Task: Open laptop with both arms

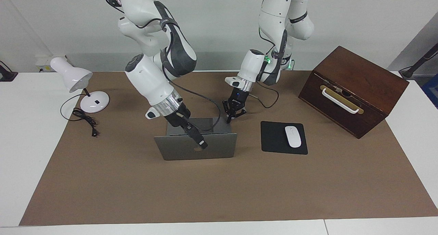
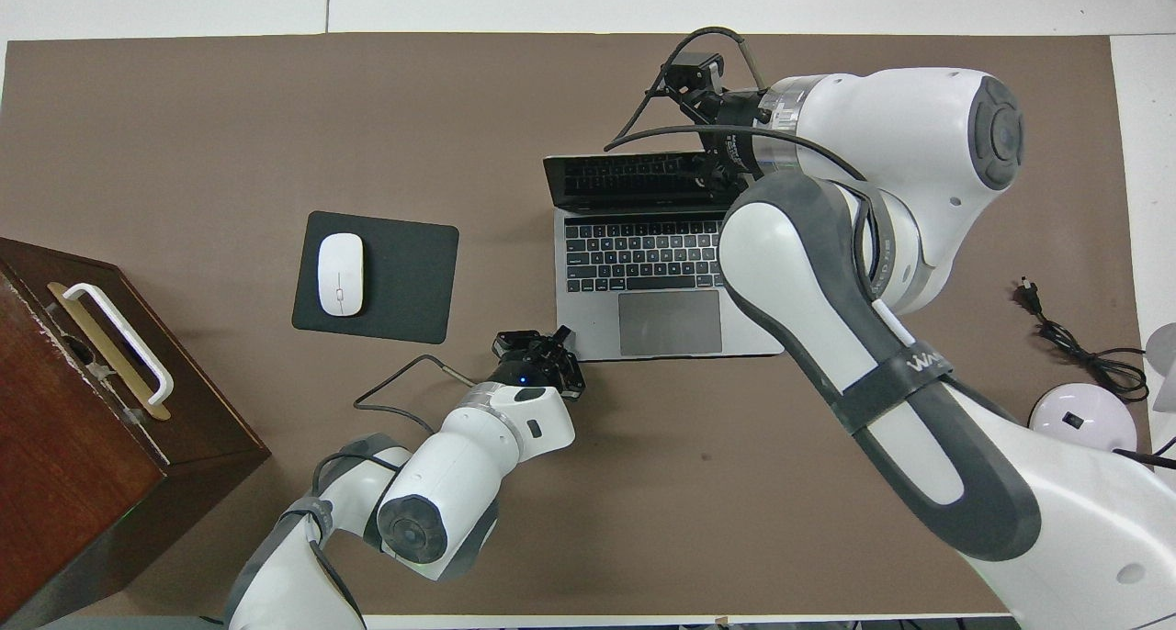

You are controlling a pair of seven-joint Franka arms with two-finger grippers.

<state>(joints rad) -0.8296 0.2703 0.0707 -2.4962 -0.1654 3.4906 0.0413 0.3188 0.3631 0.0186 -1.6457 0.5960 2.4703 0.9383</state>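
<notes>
The silver-grey laptop (image 1: 178,147) stands open in the middle of the brown mat. Its lid leans away from the robots, with the Apple logo toward the facing camera. From above, its keyboard (image 2: 638,253) and trackpad show. My right gripper (image 1: 200,142) reaches over the lid's top edge near the middle; the right arm hides most of it from above. My left gripper (image 1: 231,118) is shut, its tips down on the corner of the laptop's base nearest the robots, on the left arm's side. That same left gripper (image 2: 542,350) shows in the overhead view.
A black mouse pad (image 1: 273,139) with a white mouse (image 1: 293,136) lies beside the laptop toward the left arm's end. A dark wooden box (image 1: 352,91) with a white handle stands past it. A white desk lamp (image 1: 78,81) and its cable (image 1: 84,120) are at the right arm's end.
</notes>
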